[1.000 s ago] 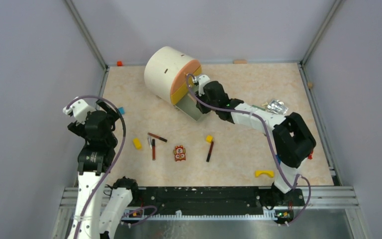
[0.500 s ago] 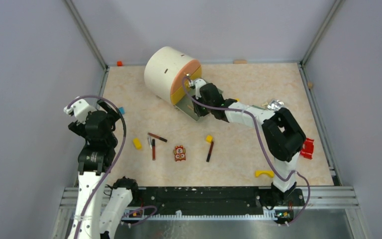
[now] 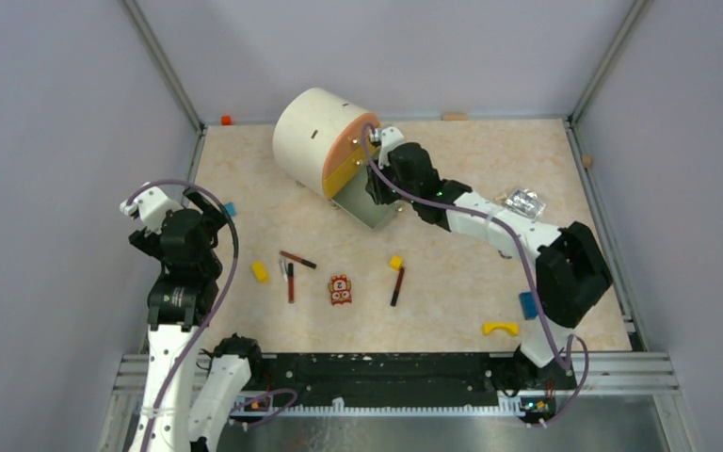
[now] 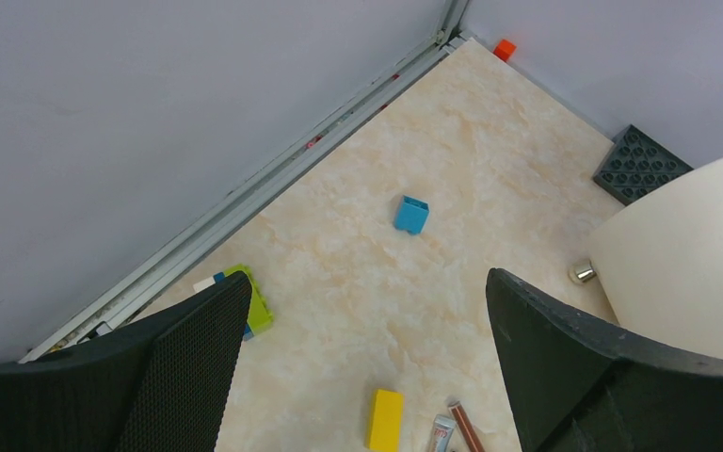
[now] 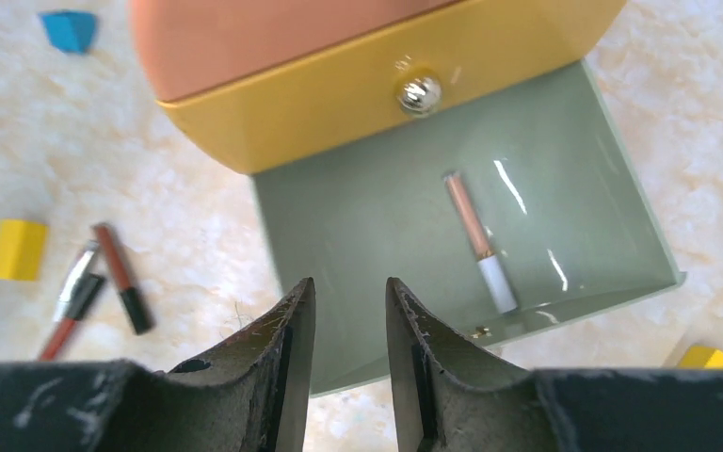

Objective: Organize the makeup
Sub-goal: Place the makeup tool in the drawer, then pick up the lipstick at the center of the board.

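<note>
From the right wrist the inside of the green drawer (image 5: 377, 217) is seen: one copper-and-white stick (image 5: 475, 240) is laid slantwise on its floor, toward its right wall. The right gripper (image 5: 346, 287) is held over the drawer's near edge, its fingers parted by a narrow gap with nothing between them. From above, that stick is hidden by the arm, but the drawer is shown pulled out from the foot of a cream drum (image 3: 315, 137). A cluster of sticks (image 3: 289, 281) is seen on the table (image 3: 471, 151) near-left of the drawer, and a dark stick (image 3: 397, 285) nearer than it. The left gripper (image 4: 365, 282) is spread wide and empty, well left of the drawer, above a blue block (image 4: 411, 214).
</note>
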{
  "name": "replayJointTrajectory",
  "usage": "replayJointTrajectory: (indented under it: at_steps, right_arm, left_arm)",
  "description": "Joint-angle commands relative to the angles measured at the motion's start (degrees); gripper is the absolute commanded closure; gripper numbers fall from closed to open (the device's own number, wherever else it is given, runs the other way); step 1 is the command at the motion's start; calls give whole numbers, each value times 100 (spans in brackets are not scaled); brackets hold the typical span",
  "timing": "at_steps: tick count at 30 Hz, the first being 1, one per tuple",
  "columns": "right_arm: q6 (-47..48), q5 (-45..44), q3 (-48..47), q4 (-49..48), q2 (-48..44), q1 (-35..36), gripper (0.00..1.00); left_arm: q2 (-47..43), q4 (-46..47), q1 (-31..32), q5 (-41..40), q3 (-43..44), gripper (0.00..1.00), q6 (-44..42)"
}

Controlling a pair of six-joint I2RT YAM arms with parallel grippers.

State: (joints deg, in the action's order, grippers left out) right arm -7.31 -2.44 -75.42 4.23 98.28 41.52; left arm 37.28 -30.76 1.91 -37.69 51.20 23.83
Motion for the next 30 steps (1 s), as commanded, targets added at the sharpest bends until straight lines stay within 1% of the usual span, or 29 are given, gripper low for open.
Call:
replayJointTrajectory:
  at_steps: [1,5,10,15,18,22,24,30]
  right_arm:
    - [-530,-71,-79,37,-340,450,67]
    - [-431,62,14,36,-205,1150,67]
    - [-86,762,-19,-104,343,1659,64]
    - [342,1150,-192,-384,934,1725,59]
    - [527,1191,-537,-336,1395,1731,57]
    - [562,1253,-766,-383,1842,1736,55]
    - [551,1277,-864,-552,2006,1729,53]
    - [687,1137,-1177,-509,2343,1766,48]
  left_arm:
    - [32,264,-42,60,-31,1,-81]
    - [33,256,-52,47,-28,1,-81]
    - [50,268,-62,78,-29,1,-81]
    - [53,272,-68,134,-20,1,-89]
    - [52,273,-63,142,-27,1,-90]
    - [35,273,-68,131,-18,1,-90]
    - [36,272,-74,145,-24,1,-97]
    - [48,272,-76,138,-22,1,-98]
